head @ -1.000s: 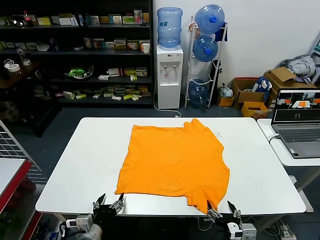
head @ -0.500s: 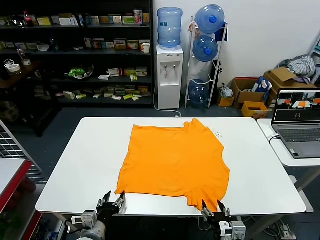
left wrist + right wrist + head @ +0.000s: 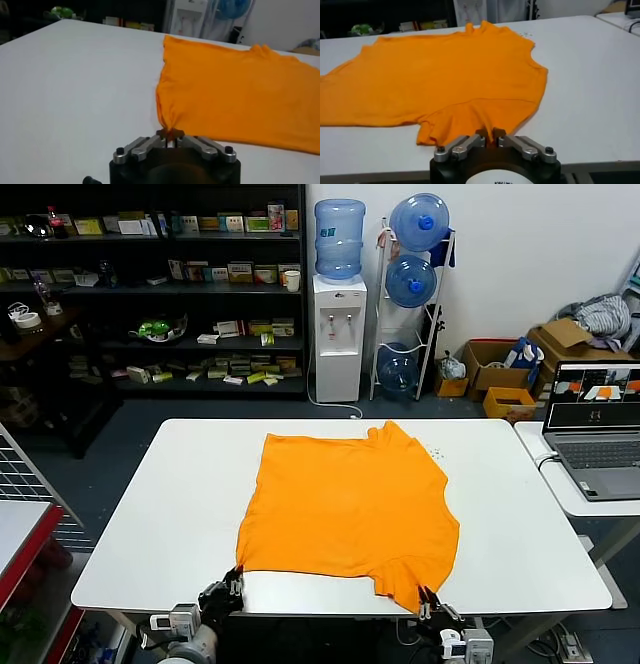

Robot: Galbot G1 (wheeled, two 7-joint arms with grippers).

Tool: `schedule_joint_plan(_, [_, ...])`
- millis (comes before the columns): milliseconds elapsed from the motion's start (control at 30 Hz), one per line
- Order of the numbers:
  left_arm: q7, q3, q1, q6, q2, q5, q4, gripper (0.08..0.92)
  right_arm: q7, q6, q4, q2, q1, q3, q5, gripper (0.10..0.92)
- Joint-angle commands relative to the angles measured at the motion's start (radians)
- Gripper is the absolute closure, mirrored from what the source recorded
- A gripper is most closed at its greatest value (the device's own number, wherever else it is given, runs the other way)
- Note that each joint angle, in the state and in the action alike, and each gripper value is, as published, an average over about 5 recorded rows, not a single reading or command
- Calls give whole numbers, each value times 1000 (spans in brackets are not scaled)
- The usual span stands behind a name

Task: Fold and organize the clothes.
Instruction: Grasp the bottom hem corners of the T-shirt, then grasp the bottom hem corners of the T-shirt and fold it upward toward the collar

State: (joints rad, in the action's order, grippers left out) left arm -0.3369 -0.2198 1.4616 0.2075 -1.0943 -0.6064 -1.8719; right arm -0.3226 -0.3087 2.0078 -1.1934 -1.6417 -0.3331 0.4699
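The orange T-shirt [image 3: 350, 504] lies spread flat on the white table [image 3: 170, 514], plain side up, collar at the right. My left gripper [image 3: 231, 586] is at the table's near edge, shut on the shirt's near left corner [image 3: 170, 131]. My right gripper [image 3: 427, 599] is at the near edge, shut on the shirt's near right corner [image 3: 490, 131], where the cloth bunches up between the jaws. In both wrist views the shirt stretches away from the jaws across the table.
A laptop [image 3: 597, 424] stands on a side table at the right. Behind the table are a water dispenser [image 3: 338, 334], a rack of water bottles [image 3: 412, 294], dark shelves [image 3: 150, 284] and cardboard boxes [image 3: 520, 364] with a grey cloth heap.
Both grippers came down slightly at the shirt's near corners and closed on them; a second ago they were open over the table edge.
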Motion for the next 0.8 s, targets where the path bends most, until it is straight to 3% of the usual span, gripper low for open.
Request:
schedule_joint_plan(33, [-6, 1, 9, 0, 7, -8, -23, 894, -3, 4, 59, 26, -56, -10, 20, 901])
schedule_joint_plan(333, [-73, -46, 110, 39, 76, -189, -184, 908, -15, 24, 222, 82, -197, -57, 40, 901])
schedule_joint_plan(500, [-85, -71, 152, 46, 100, -211, -258, 908, -18, 30, 222, 73, -155, -64, 48, 901])
schedule_joint_plan(633, [-83, -70, 112, 41, 100, -208, -239, 908, -23, 33, 158, 72, -42, -57, 68, 901])
schedule_joint_plan(800, [-62, -47, -34, 19, 99, -211, -153, 908, -56, 16, 67, 97, 148, -28, 135, 901])
